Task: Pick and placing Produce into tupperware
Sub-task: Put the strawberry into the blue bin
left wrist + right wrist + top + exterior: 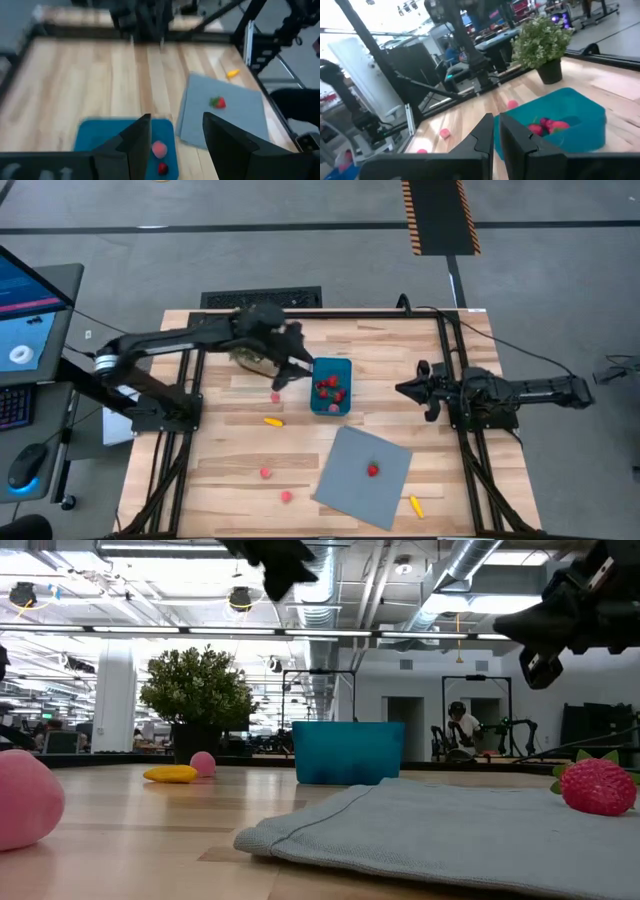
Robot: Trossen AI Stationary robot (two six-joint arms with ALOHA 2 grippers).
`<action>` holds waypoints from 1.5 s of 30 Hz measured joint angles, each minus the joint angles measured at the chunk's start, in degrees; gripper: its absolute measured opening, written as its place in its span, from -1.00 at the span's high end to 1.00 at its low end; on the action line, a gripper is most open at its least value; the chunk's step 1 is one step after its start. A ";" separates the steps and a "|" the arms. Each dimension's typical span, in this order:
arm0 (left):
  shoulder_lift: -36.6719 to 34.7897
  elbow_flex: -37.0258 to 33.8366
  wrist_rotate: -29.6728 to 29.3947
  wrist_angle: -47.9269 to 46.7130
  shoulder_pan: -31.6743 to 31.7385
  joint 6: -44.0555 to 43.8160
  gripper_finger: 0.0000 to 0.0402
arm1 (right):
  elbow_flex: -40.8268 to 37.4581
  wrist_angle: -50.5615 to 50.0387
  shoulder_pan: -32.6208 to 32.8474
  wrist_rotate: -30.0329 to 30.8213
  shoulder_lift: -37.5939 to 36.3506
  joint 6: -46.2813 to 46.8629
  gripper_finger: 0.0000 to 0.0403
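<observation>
Looking down on the table (pixel 230 470), we see the left gripper (pixel 297 372) held in the air just beside the left edge of the teal tub (pixel 332 386), with its fingers (pixel 136 141) spread apart and nothing between them; in its own wrist view a pink piece (pixel 159 148) and a red one lie in the tub below that gap. The tub sits near the middle of the table and already holds several red and pink toy pieces (pixel 330 387). More produce lies loose on the wood: a pink ball (pixel 275 396) just left of the tub, a yellow piece (pixel 273 421) a little nearer the front, and two more pink pieces (pixel 266 472) toward the front left. A grey cloth (pixel 350 480) lies in front of the tub, tilted, with a red strawberry (pixel 373 470) resting on it and a second yellow piece (pixel 415 505) just off its right corner. A small potted plant (pixel 250 356) stands behind the left arm, to the left of the tub. We see the right gripper (pixel 405 389) waiting over the right side of the table, well apart from the tub, its fingers (pixel 482 135) drawn close with only a narrow gap and holding nothing. From table height the strawberry on the cloth shows close up, with the tub and plant farther back.
</observation>
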 joint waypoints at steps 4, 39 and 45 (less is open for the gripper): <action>-6.70 0.00 -2.51 -0.49 -0.54 0.59 0.17 | 1.19 1.32 1.34 -0.12 2.38 -0.82 0.74; -55.58 -49.68 -10.08 31.95 -15.50 -18.93 0.17 | 41.25 -28.25 23.38 -0.22 57.58 -10.69 0.10; -55.52 -49.72 -9.95 27.10 -20.07 -19.41 0.17 | 45.17 -34.49 23.87 -0.40 65.30 -11.40 -0.02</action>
